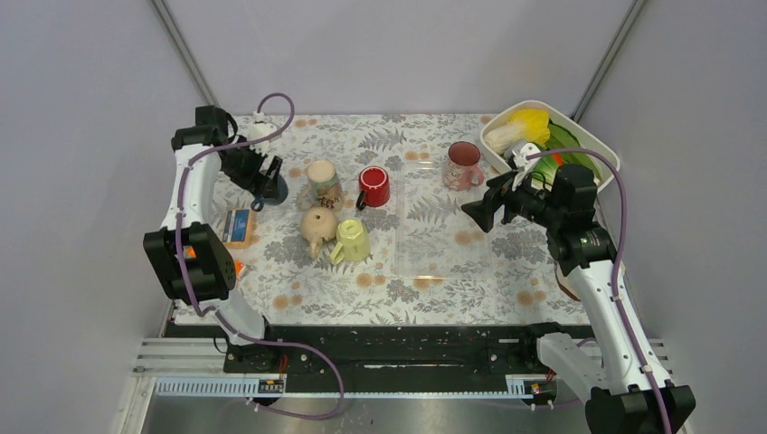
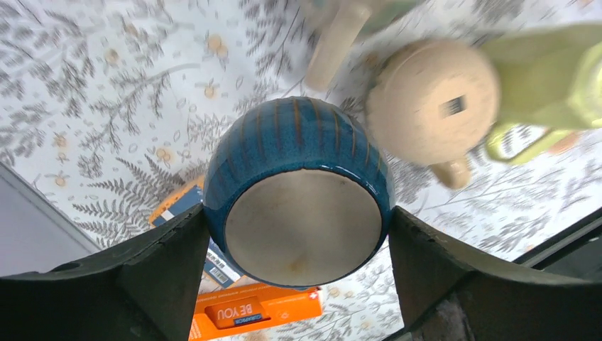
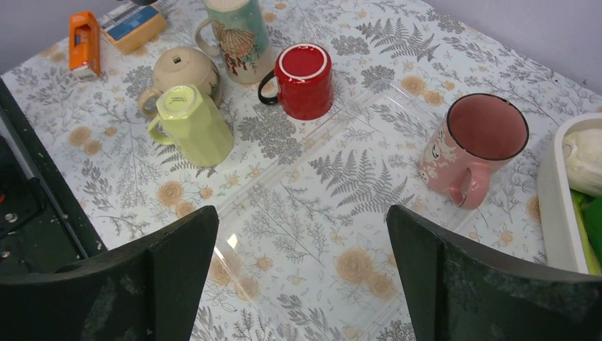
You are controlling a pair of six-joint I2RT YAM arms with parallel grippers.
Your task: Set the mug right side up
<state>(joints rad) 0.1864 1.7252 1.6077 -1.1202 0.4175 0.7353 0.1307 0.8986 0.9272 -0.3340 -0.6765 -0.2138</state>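
Left tool [image 2: 298, 238] is closed on the blue mug [image 2: 302, 206], one finger [image 2: 170, 249] pressing each side of its round body. In the wrist view the unglazed pale base of this mug faces the camera, so the mug is not upright. In the top view this pair sits in the upper left of the frame, near the back edge of the desk [image 1: 434, 280]; I cannot tell if the mug touches the desk. Just below it in the wrist view lies an orange box [image 2: 248, 311].

To the right stand a shell-pattern mug [image 1: 322, 181], then a red mug [image 1: 374, 186] with its bottom up. In front of them are a beige mug [image 1: 318, 226] and a yellow-green mug [image 1: 353, 240], both bottom up and touching.

Right tool [image 1: 484, 206] hangs over the desk at the middle right with fingers wide apart, holding nothing. Near it a pink mug [image 1: 463, 165] stands upright, beside a white tub [image 1: 549, 105] of vegetables.
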